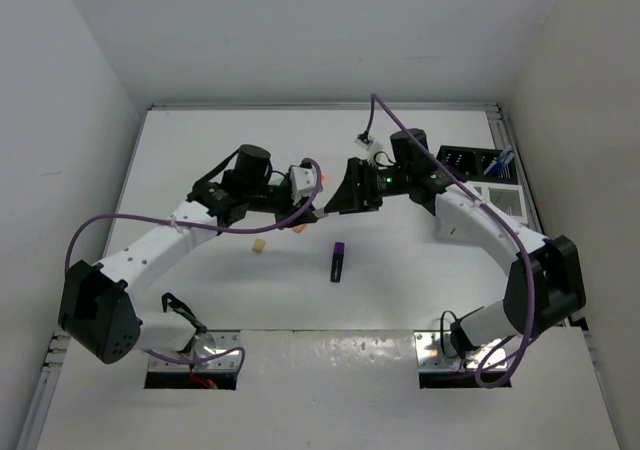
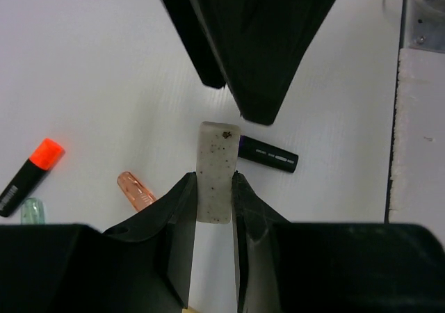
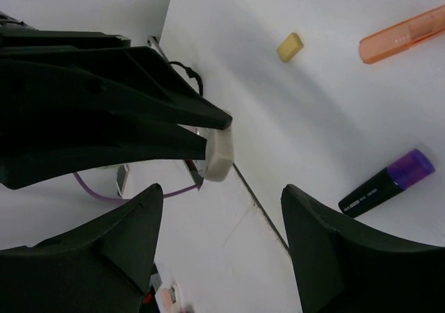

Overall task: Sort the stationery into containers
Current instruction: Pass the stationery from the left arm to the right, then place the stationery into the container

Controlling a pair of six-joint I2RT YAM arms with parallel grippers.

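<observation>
The left jaws are nearly closed and pinch a beige eraser [image 2: 217, 170] by its lower end, so most of it stands out past the tips, clear of the table [image 2: 90, 69]. The right jaws face them point to point, spread wide with nothing between them, just short of the eraser's free end. I judge this to be a hand-over in mid-air above the middle of the table, with the eraser not yet passed across. Below and around the meeting point several things lie loose: a purple-black highlighter [image 2: 268, 154], an orange highlighter [image 3: 403, 33], an orange-tipped black highlighter [image 2: 29, 175], a mint green one [image 2: 31, 210] at the edge of the left wrist view, and a second eraser [image 1: 258, 245] near the left arm [image 1: 150, 250]. At the far right the black organiser [image 1: 470, 162] already holds blue pens [image 1: 505, 158], and the white slatted box [image 1: 497, 200] sits just in front of it; what it contains cannot be made out. So the pens look sorted, while the highlighters and both erasers are yet to go in. Both arms reach forward and bend inward from their bases, and the right arm [image 1: 490, 230] curves back past the containers.
</observation>
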